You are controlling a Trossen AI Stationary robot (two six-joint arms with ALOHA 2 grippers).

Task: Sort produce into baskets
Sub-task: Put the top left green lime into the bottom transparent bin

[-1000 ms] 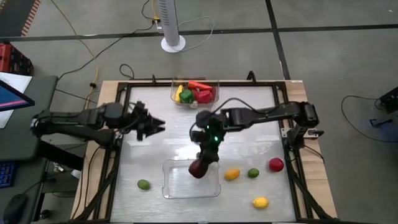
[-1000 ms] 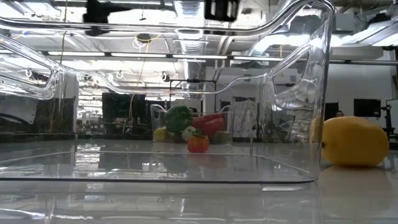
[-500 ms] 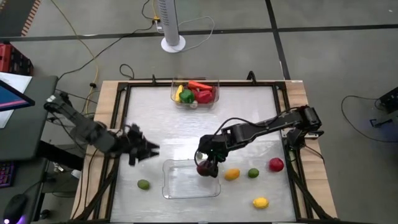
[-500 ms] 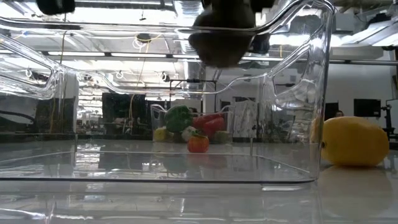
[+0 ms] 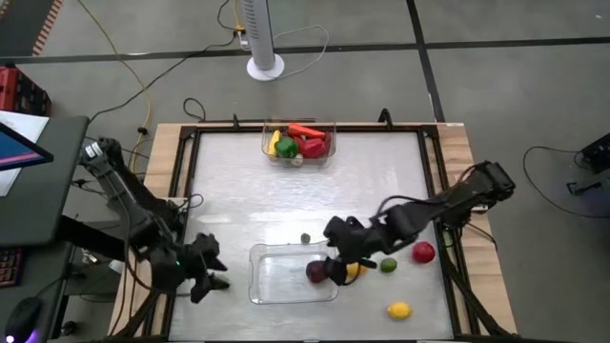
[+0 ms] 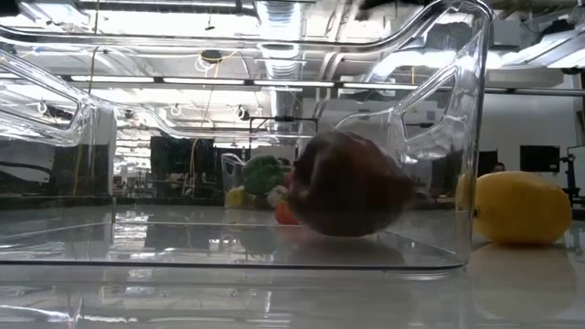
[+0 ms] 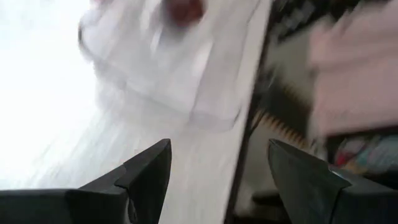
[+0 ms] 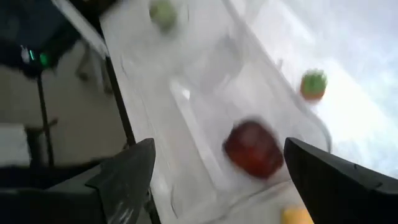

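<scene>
A dark maroon round piece [image 5: 315, 272] lies on the floor of the near clear bin [image 5: 272, 283]; it also shows in the low view [image 6: 347, 196] and the right wrist view [image 8: 254, 149]. My right gripper [image 5: 335, 269] is open just to the right of it and holds nothing; its fingers stand wide apart in the right wrist view [image 8: 219, 146]. My left gripper [image 5: 205, 273] is open and empty, well above the table at the near left, beside the bin's left wall [image 7: 219, 144]. A green piece [image 8: 163, 12] lies near it. The far bin [image 5: 298, 143] holds several pieces.
Loose pieces lie to the right of the near bin: a yellow-orange one [image 5: 355, 271], a green one [image 5: 388, 264], a red one [image 5: 422, 252] and a yellow one [image 5: 399, 310]. A small green-topped piece [image 5: 305, 238] lies just beyond the bin's far wall. A black frame [image 5: 191, 191] borders the table.
My right gripper has gone down and toward the near edge with the maroon piece, into the near bin, and has let go; the piece now lies on the bin floor. My left arm has swung from the table's middle left to its near left and come down partway.
</scene>
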